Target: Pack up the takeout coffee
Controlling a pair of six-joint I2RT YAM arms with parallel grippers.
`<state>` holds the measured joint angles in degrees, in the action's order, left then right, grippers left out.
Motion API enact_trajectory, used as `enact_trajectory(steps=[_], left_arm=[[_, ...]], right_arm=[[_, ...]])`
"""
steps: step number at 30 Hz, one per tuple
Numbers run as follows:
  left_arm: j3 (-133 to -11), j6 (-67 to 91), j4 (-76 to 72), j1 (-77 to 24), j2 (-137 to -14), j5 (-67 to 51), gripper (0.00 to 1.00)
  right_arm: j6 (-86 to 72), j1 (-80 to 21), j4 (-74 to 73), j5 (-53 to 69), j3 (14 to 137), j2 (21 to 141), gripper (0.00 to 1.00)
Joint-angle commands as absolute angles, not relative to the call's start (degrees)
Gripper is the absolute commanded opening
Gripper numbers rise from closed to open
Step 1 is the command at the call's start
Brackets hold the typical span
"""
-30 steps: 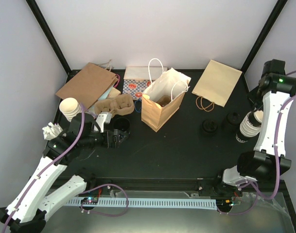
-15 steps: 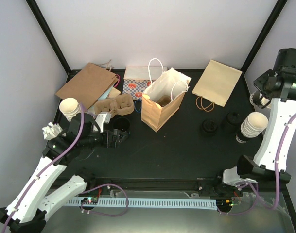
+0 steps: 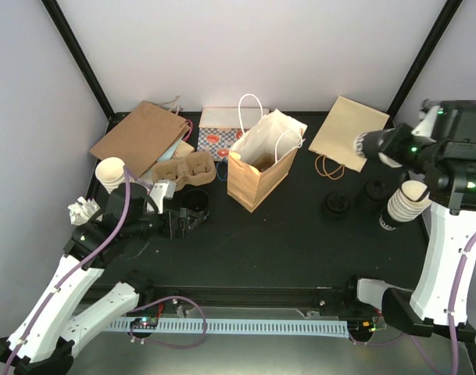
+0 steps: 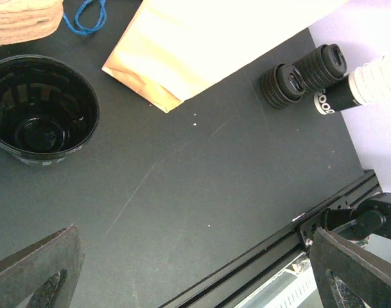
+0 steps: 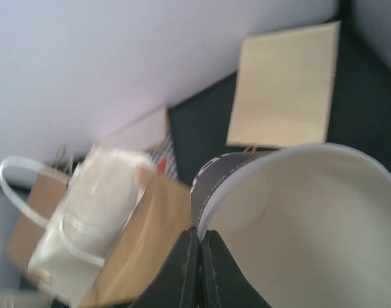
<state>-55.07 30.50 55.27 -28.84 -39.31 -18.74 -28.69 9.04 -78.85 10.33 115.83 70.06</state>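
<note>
We see the left hand (image 3: 186, 222) spread wide, left of the standing brown bag (image 3: 252, 181). A black cup (image 3: 195, 205) sits upright on the surface (image 3: 284, 234) just past its fingers. Right of the bag, the right hand (image 5: 199, 242) pinches the rim of a tilted paper cup (image 5: 298, 212) above the surface.

Black table (image 3: 284, 234), plain white walls (image 3: 253, 47) on 3 sides, 2 black corner posts (image 3: 77, 55), even light.
</note>
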Motion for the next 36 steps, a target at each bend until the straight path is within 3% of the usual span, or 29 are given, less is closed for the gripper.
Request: enact_trajectory(steps=[1, 10, 18, 29, 36], left_arm=[[-57.3, 29.2, 56.7, -28.4, -38.0, -16.5, 0.99], [-53.3, 28.6, 51.5, -28.3, -29.9, -14.2, 0.99], [-51.0, 26.3, 50.5, -28.4, -31.5, -17.0, 0.99], [-48.1, 22.1, 47.1, -28.5, -31.7, -13.5, 0.99], [-45.1, 19.8, 44.4, -28.5, -32.6, -12.2, 0.99]], right_arm=[[-24.6, 1.0, -74.0, 14.9, 105.8, 67.6, 0.01], [-21.1, -9.2, -68.7, 11.0, 81.0, 58.4, 0.01], [-24.7, -29.7, -58.6, 7.8, 61.6, 53.3, 0.01], [-25.8, -55.1, -46.8, -6.4, 53.7, 53.3, 0.01], [-27.5, -61.6, -46.7, -17.7, 56.8, 63.6, 0.01]])
